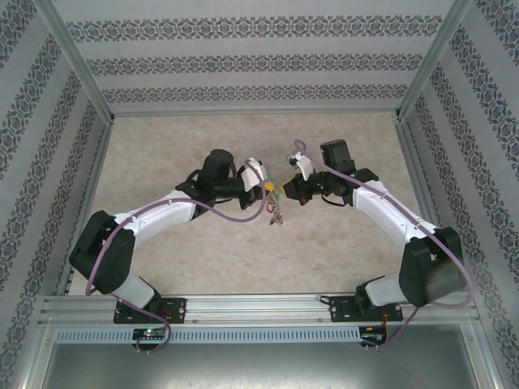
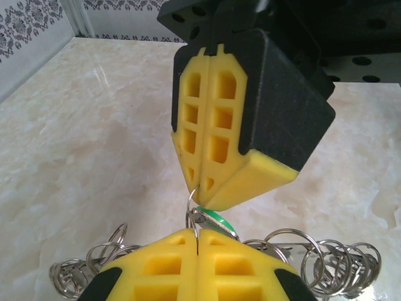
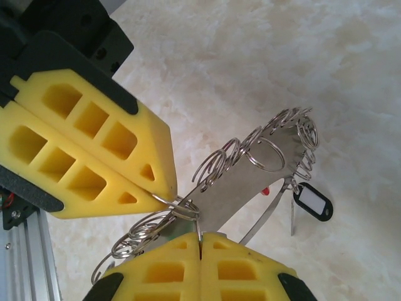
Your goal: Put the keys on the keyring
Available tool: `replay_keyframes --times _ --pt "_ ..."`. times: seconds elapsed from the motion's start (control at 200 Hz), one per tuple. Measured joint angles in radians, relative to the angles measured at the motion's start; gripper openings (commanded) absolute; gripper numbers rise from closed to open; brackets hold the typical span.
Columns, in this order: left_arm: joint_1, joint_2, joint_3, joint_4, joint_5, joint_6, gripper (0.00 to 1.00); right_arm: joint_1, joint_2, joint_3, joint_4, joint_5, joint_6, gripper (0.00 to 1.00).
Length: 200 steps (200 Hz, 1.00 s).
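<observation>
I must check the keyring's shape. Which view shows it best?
The right wrist view: the keyring shows nearly whole, band and rings. The left wrist view catches some rings; from above it is a tiny dangling shape.

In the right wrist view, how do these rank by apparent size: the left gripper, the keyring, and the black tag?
1. left gripper, though the frame edge crops it.
2. keyring: its span looks nearly alike, so first place is unsure.
3. black tag, clearly the smallest.

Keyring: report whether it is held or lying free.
Held. The shut left hand and the shut right hand each pinch one small ring of the keyring.
</observation>
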Motion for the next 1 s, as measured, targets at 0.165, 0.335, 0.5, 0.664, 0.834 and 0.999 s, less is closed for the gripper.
replay_keyframes --times 0.165,0.335,0.5,0.664,0.834,0.999 --pt "-0.005 0.000 0.000 0.000 -0.003 0.003 0.00 -0.007 0.000 0.000 -0.004 -0.013 0.010 0.00" --pt "-0.005 -0.002 0.000 0.008 -0.003 0.002 0.00 -0.019 0.000 0.000 -0.005 -0.041 0.022 0.00" --pt "-0.005 -0.027 -0.011 0.029 -0.004 -0.019 0.00 -0.037 0.002 0.002 -0.019 -0.123 0.024 0.00" --pt "-0.011 -0.050 -0.015 0.065 0.001 -0.047 0.00 -0.041 0.021 0.041 -0.087 -0.197 -0.008 0.00" --pt "-0.012 -0.063 -0.017 0.088 0.005 -0.055 0.00 -0.059 0.048 0.079 -0.146 -0.270 -0.039 0.00" --pt "-0.012 -0.063 -0.023 0.111 0.017 -0.070 0.00 -0.061 0.061 0.093 -0.174 -0.296 -0.043 0.12"
